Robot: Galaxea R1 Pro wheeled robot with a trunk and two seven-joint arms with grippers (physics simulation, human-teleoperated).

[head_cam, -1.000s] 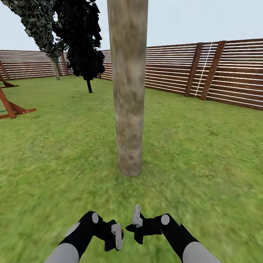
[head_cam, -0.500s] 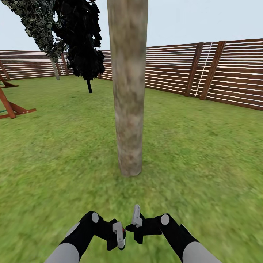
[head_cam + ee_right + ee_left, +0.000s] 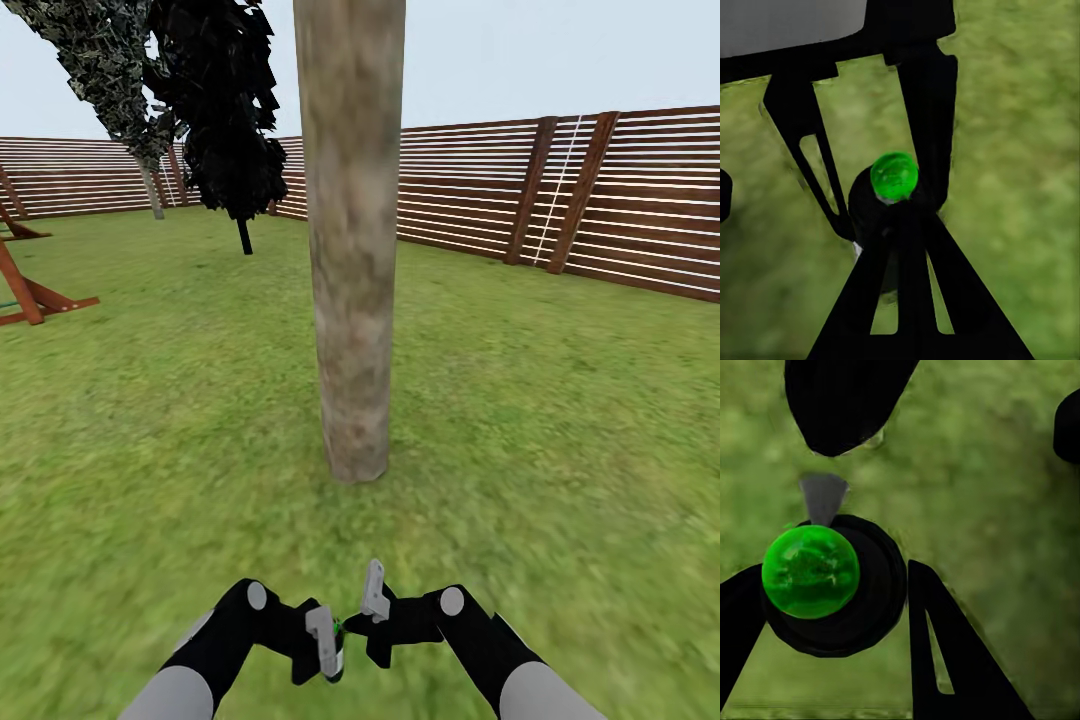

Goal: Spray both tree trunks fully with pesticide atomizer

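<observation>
Low in front of me my left gripper (image 3: 327, 645) is clamped on the pesticide atomizer (image 3: 337, 632), a tiny dark thing tucked between my two hands just above the lawn (image 3: 560, 420). Along my left wrist, the atomizer (image 3: 832, 585) reads as a round black body seated between my two dark fingers (image 3: 952, 660), topped by a glossy green dome with a small grey wedge jutting from its edge. My right gripper (image 3: 372, 612) sits just beside it, its pale camera bracket standing up; from my right wrist the atomizer (image 3: 889, 202) shows as a dark rounded body with the same green cap, right at my fingertips, with the left gripper's black fingers (image 3: 926, 120) around it. Whether my right fingers are closed or apart I cannot tell. Straight ahead, near, the tree trunk (image 3: 350, 240) rises thick and straight from the grass, mottled grey-tan and bare. Farther off to the left stands a dark-leaved tree (image 3: 225, 110) on a thin stem, beside a greyer leafy one (image 3: 110, 70). A reddish wooden frame (image 3: 25, 290) sits at the left edge. The brown slatted fence (image 3: 600, 200) closes the garden behind.
</observation>
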